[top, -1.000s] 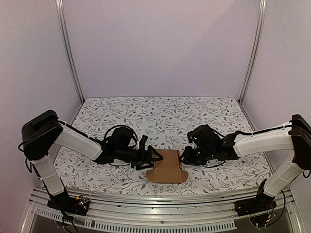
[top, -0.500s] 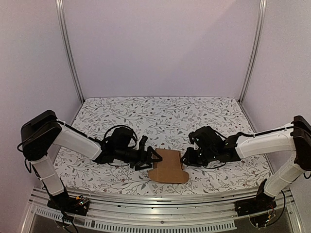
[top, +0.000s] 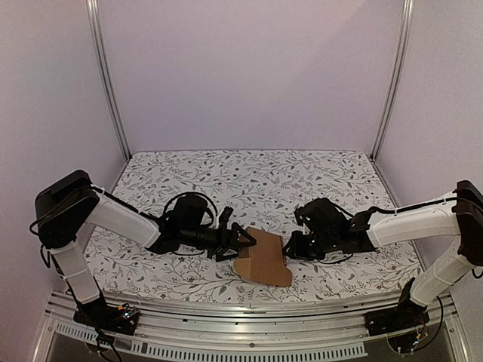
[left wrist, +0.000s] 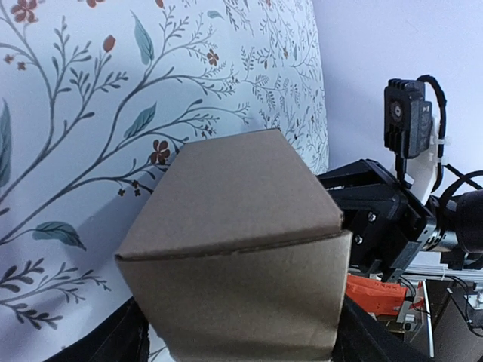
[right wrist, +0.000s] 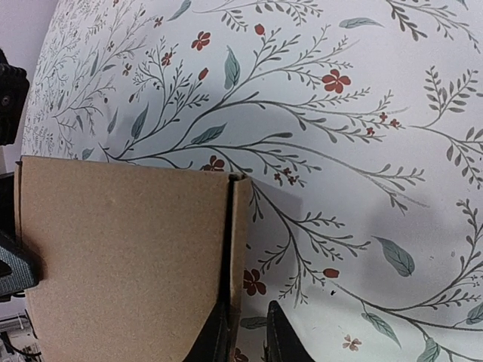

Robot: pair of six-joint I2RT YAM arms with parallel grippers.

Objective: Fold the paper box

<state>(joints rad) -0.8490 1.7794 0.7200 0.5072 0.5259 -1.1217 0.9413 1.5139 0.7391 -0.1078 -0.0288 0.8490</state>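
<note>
Beneath the paper box I saw the flower-patterned table spreading out on every side. The box was brown, creased into two panels and partly folded. At the box's left side my left gripper had its jaws wide open. At the box's right side my right gripper straddled an upright flap edge; I couldn't tell whether it pinched.
</note>
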